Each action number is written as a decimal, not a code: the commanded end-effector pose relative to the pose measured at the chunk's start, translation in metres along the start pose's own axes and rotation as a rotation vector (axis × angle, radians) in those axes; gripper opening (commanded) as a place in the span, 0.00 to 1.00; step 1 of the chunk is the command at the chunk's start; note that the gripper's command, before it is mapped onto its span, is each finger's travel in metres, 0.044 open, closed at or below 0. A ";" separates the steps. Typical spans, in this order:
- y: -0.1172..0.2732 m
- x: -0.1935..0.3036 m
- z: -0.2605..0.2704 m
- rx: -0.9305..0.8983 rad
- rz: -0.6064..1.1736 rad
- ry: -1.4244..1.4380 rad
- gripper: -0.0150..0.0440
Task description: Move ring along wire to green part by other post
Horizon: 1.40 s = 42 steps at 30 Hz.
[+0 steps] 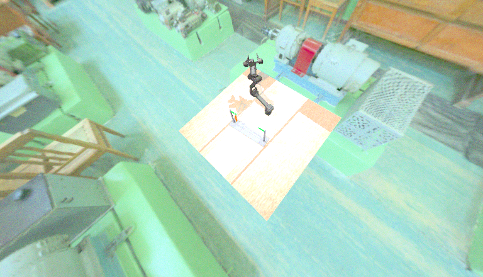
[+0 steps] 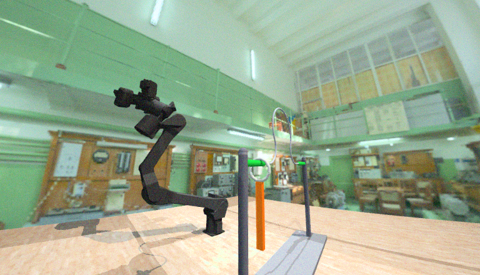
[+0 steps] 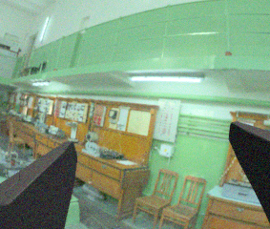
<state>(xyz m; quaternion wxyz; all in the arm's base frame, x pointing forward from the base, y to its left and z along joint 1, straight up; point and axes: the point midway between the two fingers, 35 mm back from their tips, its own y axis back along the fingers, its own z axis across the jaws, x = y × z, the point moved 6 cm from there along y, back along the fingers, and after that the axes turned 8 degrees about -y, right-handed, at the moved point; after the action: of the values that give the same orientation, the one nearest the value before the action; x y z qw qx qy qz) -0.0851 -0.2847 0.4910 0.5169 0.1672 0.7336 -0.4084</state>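
The ring hangs around the green part of the wire next to the near post in the exterior view. Its orange handle points straight down. The thin grey wire rises in a tall loop, then dips to the other green part beside the far post. My gripper is open and empty, raised high and far from the ring, pointing away from it. The wrist view shows neither ring nor wire.
A flat grey base plate carries both posts on the wooden table. The arm's base stands on the table to one side of the plate. Workshop furniture and machines appear in the background.
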 end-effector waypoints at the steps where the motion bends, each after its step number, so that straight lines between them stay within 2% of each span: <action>1: 0.000 0.000 -0.001 0.002 -0.001 0.001 0.89; 9: -0.001 -0.021 -0.059 0.160 -0.082 0.099 0.53; 17: 0.018 -0.053 -0.130 0.380 -0.184 0.254 0.53; 26: 0.061 -0.093 -0.189 0.637 -0.285 0.456 0.53; 34: 0.113 -0.128 -0.220 0.875 -0.360 0.649 0.53; 42: 0.170 -0.162 -0.227 1.119 -0.424 0.854 0.53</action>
<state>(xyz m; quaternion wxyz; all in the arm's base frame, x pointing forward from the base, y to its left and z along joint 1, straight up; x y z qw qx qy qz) -0.0652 0.0099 0.5924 -0.0221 0.3932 0.5912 -0.7038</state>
